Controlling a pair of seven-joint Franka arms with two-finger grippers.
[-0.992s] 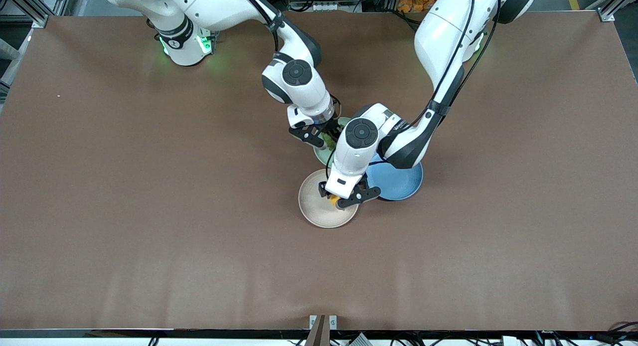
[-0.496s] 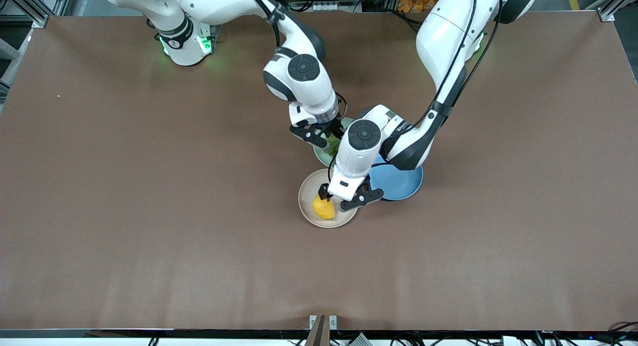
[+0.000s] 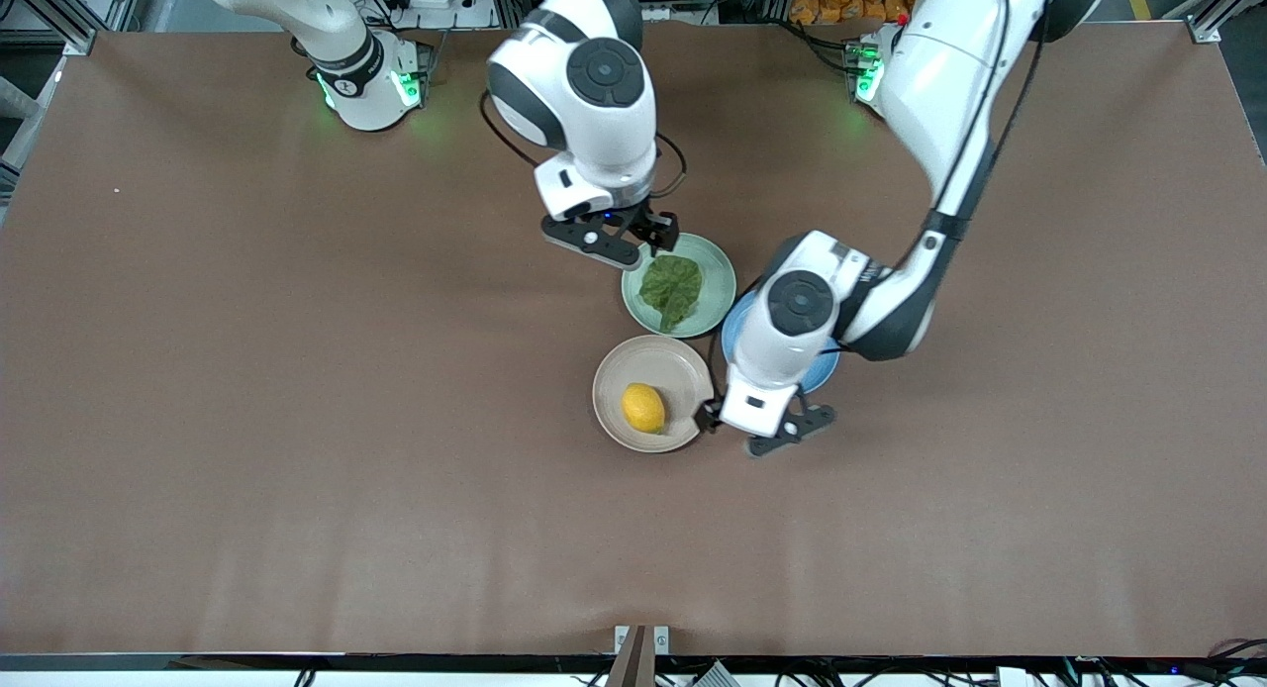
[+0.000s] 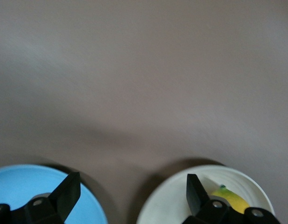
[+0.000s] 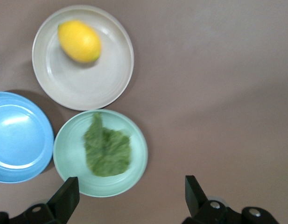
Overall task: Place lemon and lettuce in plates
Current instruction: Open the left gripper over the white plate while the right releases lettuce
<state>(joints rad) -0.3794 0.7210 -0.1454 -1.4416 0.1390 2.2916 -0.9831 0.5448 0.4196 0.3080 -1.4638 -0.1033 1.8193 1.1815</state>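
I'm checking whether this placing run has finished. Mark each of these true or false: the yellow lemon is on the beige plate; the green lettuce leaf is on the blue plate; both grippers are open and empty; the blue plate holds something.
1. The small yellow lemon lies on the round beige plate. True.
2. The crinkled green lettuce leaf lies on the blue plate. False: it lies on the pale mint green plate.
3. The left gripper and the right gripper are open and hold nothing. True.
4. The round blue plate holds something. False: nothing lies on it.
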